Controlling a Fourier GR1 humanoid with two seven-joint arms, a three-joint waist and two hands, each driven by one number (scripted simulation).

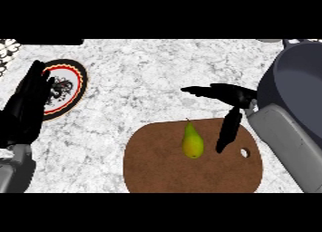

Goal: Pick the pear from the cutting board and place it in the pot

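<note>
The pot [304,86] is sitting at three o'clock, the board [190,167] at six, and the left hand [29,102] is resting open at nine. The right hand [231,102], fingers and thumb spread apart, is hovering just right of the pear [192,142] lying on the board. The pear is probably light, smooth and apt to roll, so gripping its broad lower belly seems best.

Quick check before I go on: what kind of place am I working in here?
Most likely a kitchen counter: a speckled stone-look top carries a brown cutting board with a pear on it, a dark pot at the right, and a patterned plate.
</note>
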